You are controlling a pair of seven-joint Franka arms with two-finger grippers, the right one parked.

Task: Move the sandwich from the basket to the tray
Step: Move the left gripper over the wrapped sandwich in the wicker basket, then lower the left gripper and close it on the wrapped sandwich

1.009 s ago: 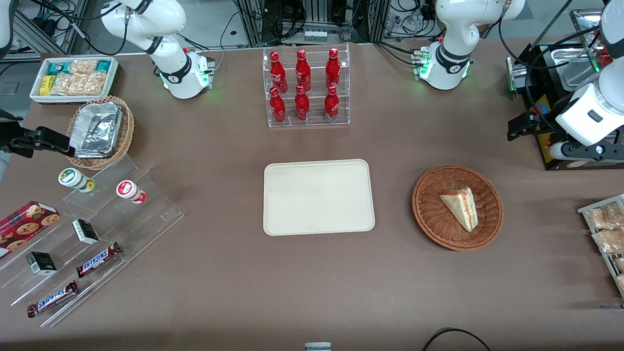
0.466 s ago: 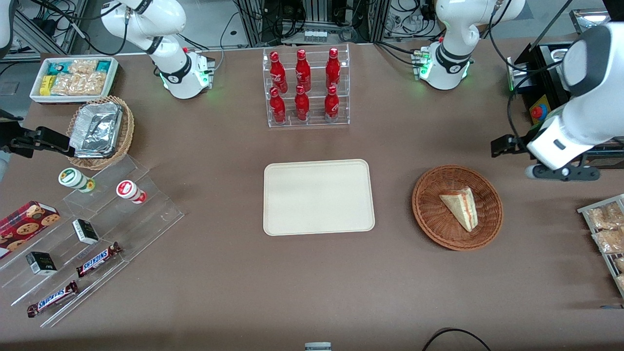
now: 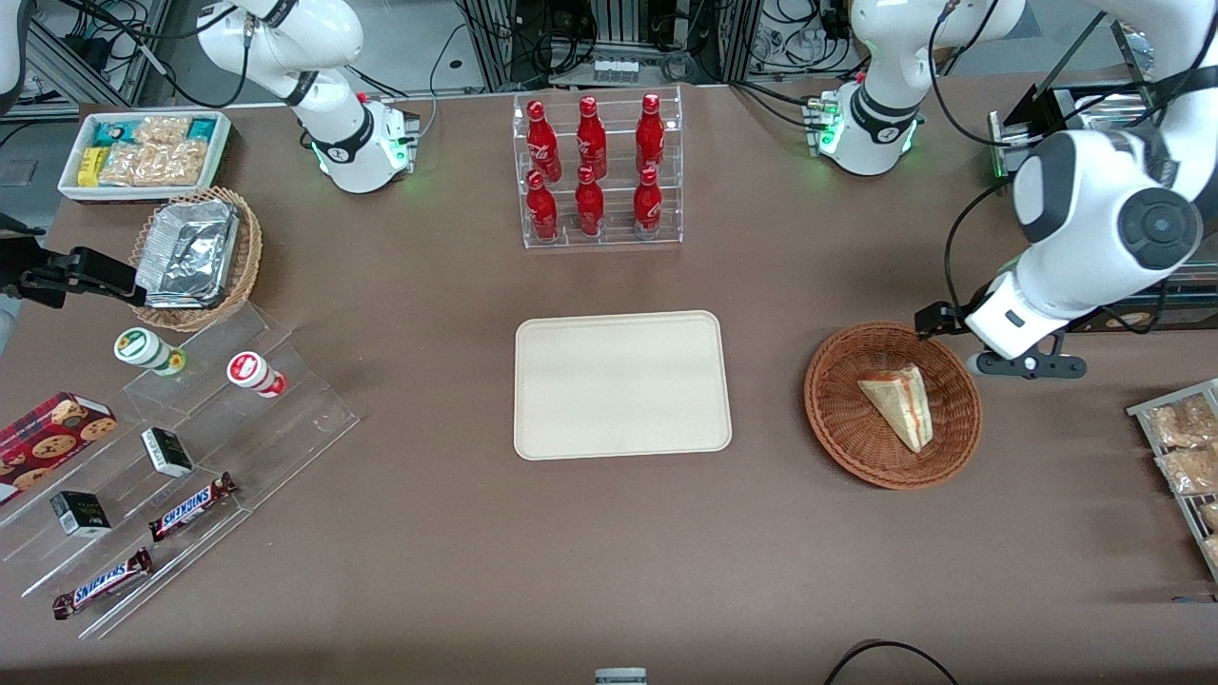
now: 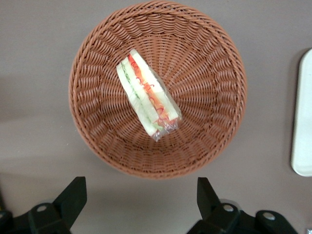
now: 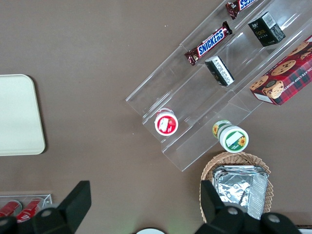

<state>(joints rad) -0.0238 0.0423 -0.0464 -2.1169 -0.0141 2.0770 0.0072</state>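
The sandwich [image 4: 147, 96] lay wrapped in clear film on the floor of the basket [image 3: 837, 428], its red and green filling edge turned up toward the wrist camera, while the tray [image 3: 622, 384] sat well apart from the basket, nearer the middle of the table [image 3: 476, 552]. The gripper [image 4: 141, 200] hung above the table just outside the basket's rim, toward the working arm's end, its two black fingers [image 4: 73, 197] spread wide with nothing between them. How high it stood over the basket was hard to judge, though it seemed clear of both wicker and sandwich.
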